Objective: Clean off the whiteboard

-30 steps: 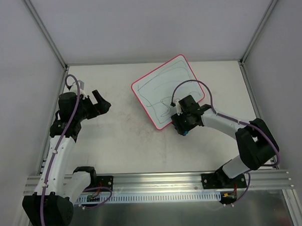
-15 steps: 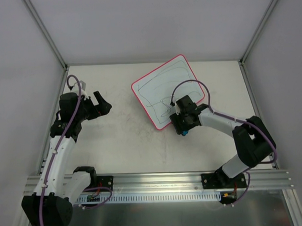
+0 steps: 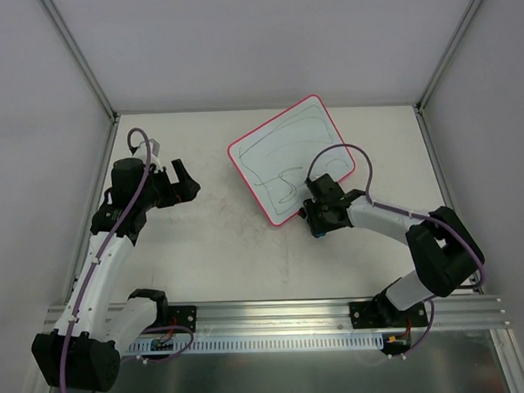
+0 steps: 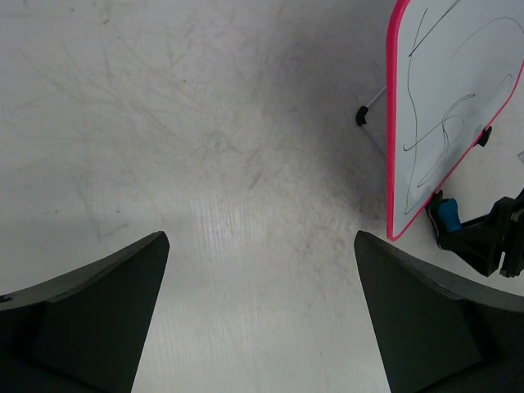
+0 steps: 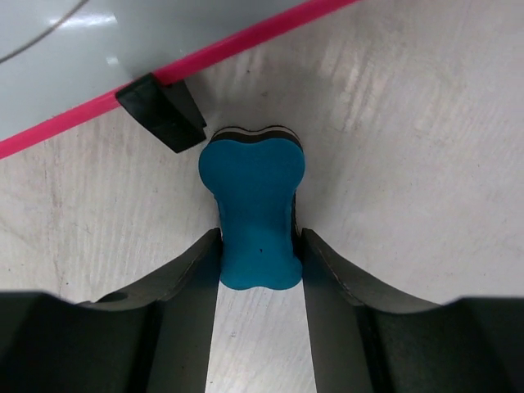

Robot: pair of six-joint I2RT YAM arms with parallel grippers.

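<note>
– Well, what shape is the eraser (image 5: 252,205)?
– Like a bone, with a smooth blue face over a dark layer. The right gripper (image 5: 258,250) pinches it at the waist, just beside a black foot (image 5: 161,110) of the whiteboard (image 3: 286,161).
– And the board?
– Glossy white with a thin pink rim and dark scribbles, lying askew on the scuffed table (image 3: 212,242), far middle. The right wrist hides part of its near edge.
– The left arm?
– Bent, hovering left of the board, left gripper (image 3: 181,184) spread wide.

Blue bone-shaped eraser (image 5: 254,217), scuffed white table (image 3: 212,251), slotted aluminium rail (image 3: 276,316) at its near edge.
</note>
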